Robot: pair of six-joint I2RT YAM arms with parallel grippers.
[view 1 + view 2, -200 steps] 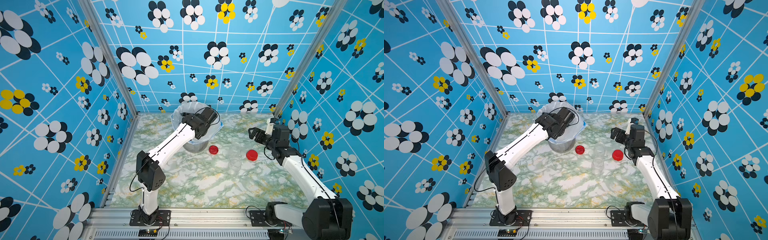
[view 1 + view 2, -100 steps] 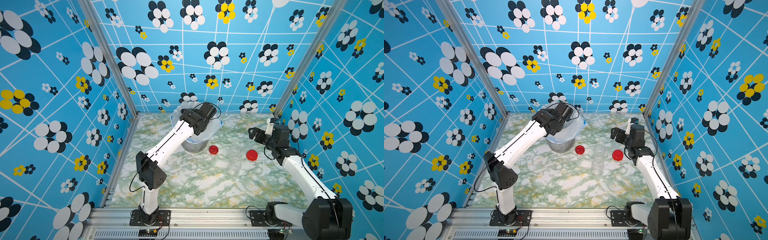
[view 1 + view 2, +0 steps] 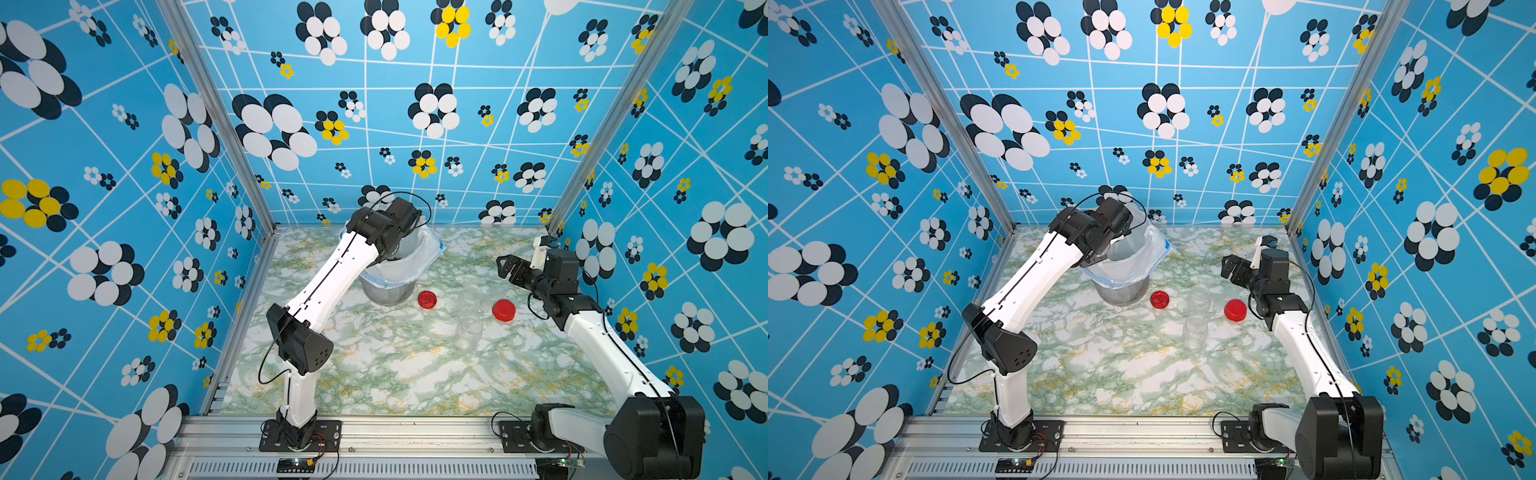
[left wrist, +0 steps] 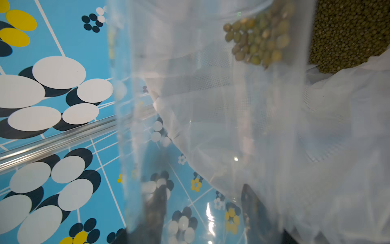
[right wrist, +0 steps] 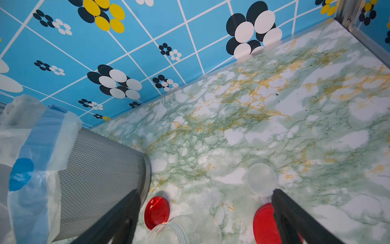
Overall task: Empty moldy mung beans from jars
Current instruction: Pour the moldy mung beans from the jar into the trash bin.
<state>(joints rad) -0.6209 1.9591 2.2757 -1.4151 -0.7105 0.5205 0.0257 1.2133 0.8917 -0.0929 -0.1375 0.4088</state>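
Item: mung beans (image 4: 259, 40), a small clump at upper right of the left wrist view, at the mouth of the held jar (image 4: 211, 126). The jar's long axis runs from the left gripper (image 4: 202, 196) at the bottom edge up toward the bean heap (image 4: 348, 36) in the bagged bucket (image 3: 386, 293). Left fingers (image 4: 156, 209): clamped on the jar. Right gripper (image 5: 206, 219): fingers wide, empty, farther off. Empty jars (image 3: 469, 330): two, on the table (image 3: 415, 374). Writing: none legible.

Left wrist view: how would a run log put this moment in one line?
left gripper: shut on jar, tipped over bucket | beans: few in jar, heap in bag | right gripper: open, empty
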